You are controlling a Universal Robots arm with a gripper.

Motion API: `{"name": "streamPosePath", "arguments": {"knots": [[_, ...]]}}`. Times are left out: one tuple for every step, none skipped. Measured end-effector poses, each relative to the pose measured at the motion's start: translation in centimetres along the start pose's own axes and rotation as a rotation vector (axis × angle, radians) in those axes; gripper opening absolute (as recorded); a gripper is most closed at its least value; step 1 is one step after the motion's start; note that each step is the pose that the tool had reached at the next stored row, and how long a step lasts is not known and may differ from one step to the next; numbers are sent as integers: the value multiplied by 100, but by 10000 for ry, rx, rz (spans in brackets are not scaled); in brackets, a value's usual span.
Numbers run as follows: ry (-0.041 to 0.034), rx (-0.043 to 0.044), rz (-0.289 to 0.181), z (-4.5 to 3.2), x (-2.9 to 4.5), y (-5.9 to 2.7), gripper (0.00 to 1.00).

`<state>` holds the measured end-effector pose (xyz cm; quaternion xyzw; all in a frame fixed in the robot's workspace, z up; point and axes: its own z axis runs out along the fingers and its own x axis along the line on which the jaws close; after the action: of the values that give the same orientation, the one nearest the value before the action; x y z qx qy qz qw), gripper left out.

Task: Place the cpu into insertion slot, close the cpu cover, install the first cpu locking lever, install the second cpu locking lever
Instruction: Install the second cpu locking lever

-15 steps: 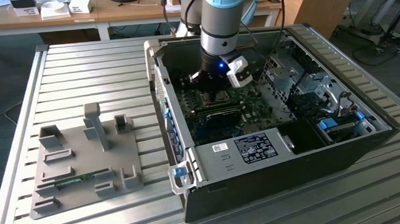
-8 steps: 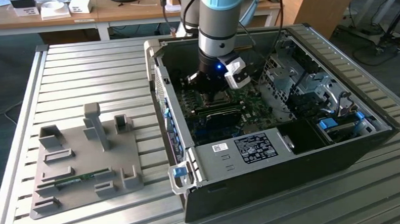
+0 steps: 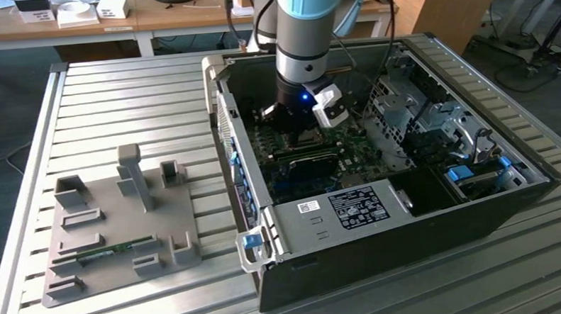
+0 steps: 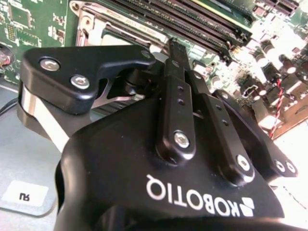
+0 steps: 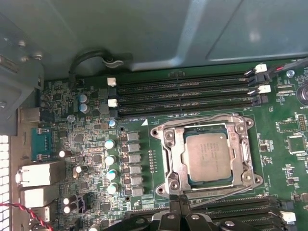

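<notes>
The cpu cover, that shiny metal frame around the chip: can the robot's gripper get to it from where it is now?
Probably yes. In the first wrist view the gripper sits right at the edge of the cpu cover, which lies flat around the cpu, with nothing between them.

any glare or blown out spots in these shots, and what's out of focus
Second wrist view: the motherboard washes out to white behind the gripper, and its far parts look soft. First wrist view: even light, with a dull sheen on the cpu. Exterior view: a small blue light glows on the arm.
</notes>
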<state>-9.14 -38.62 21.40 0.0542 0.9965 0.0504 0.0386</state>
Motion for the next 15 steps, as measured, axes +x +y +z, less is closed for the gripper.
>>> {"name": "streamPosePath", "arguments": {"knots": [[0, 0, 0, 9, 2, -1, 11], [0, 0, 0, 19, 5, -2, 11], [0, 0, 0, 28, 7, -4, 11], [-1, 0, 0, 37, 10, -5, 11], [-1, -1, 1, 46, 15, -6, 11], [1, -5, 0, 51, 22, -8, 11], [1, -9, 1, 55, 28, -9, 11], [2, -13, 2, 60, 34, -10, 11], [2, -20, 2, 63, 38, -11, 11], [1, -23, 2, 68, 42, -11, 11], [2, -24, 2, 72, 45, -12, 11], [3, -24, 1, 76, 46, -13, 11], [2, -26, 1, 82, 49, -13, 11], [2, -27, 3, 89, 54, -14, 11], [3, -27, 3, 96, 61, -16, 11]]}}
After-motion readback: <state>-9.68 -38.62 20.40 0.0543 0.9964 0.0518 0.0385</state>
